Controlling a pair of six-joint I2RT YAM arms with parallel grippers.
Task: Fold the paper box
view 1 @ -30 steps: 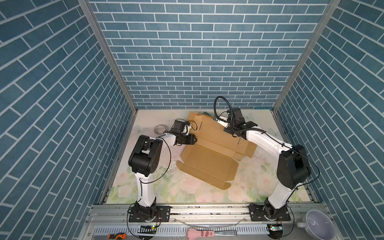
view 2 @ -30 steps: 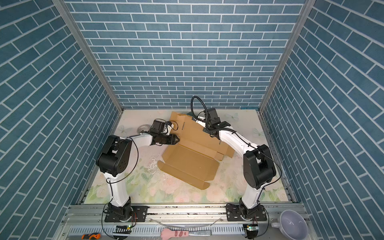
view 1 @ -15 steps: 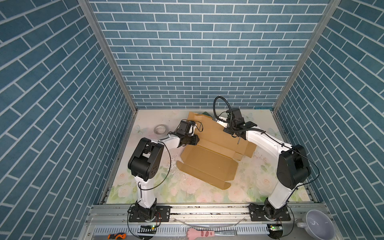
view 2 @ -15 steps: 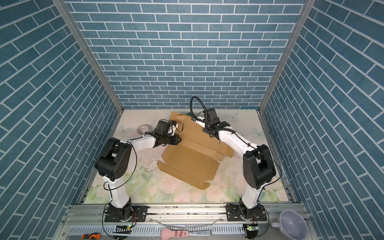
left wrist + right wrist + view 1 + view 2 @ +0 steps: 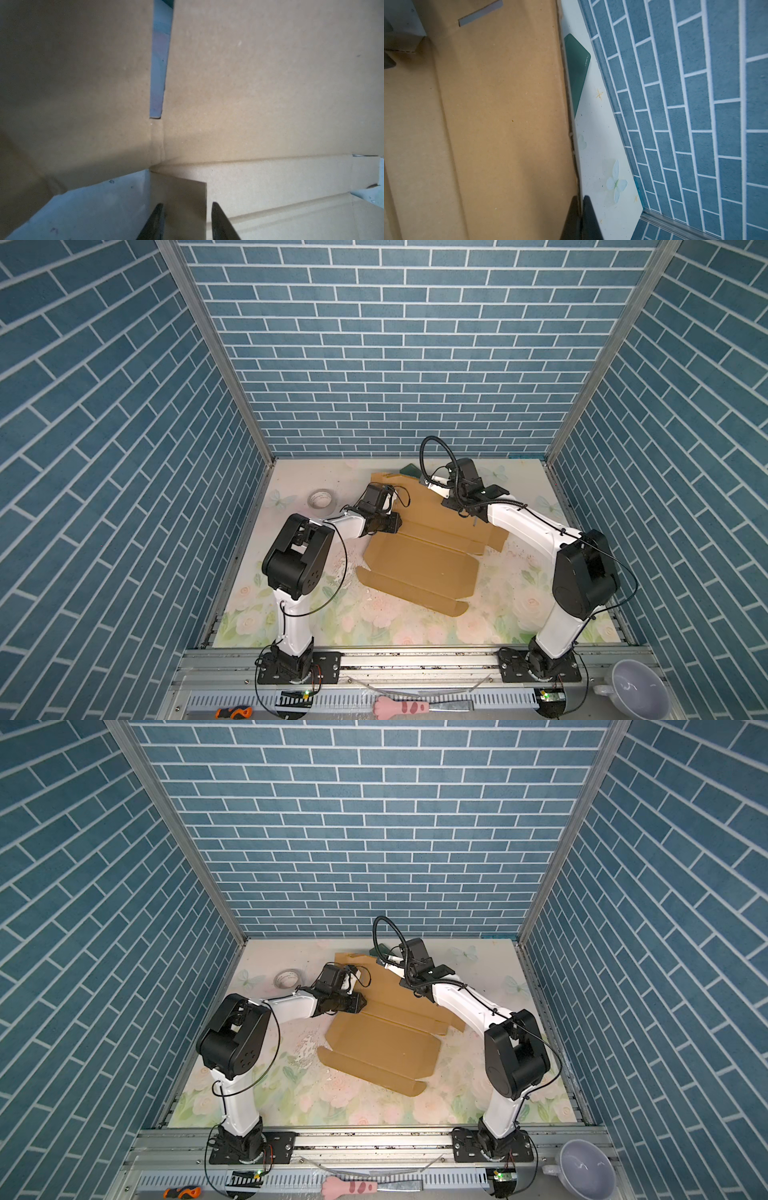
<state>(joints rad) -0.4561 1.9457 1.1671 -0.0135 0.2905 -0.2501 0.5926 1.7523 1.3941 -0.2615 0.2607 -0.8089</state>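
Blue-brick walls (image 5: 395, 344), floral tabletop (image 5: 415, 630) w/ paper box (image 5: 419, 568)

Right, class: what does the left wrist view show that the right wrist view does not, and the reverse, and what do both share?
Only the left wrist view: the left tool, jaws apart, a small flap seen between them, and a narrow slit in the cardboard. Only the right wrist view: the right tool closed on the sheet's edge, a dark green block partly hidden by that edge, the brick wall, a butterfly print. Both: the brown paper box, a creased sheet, and the pale table.
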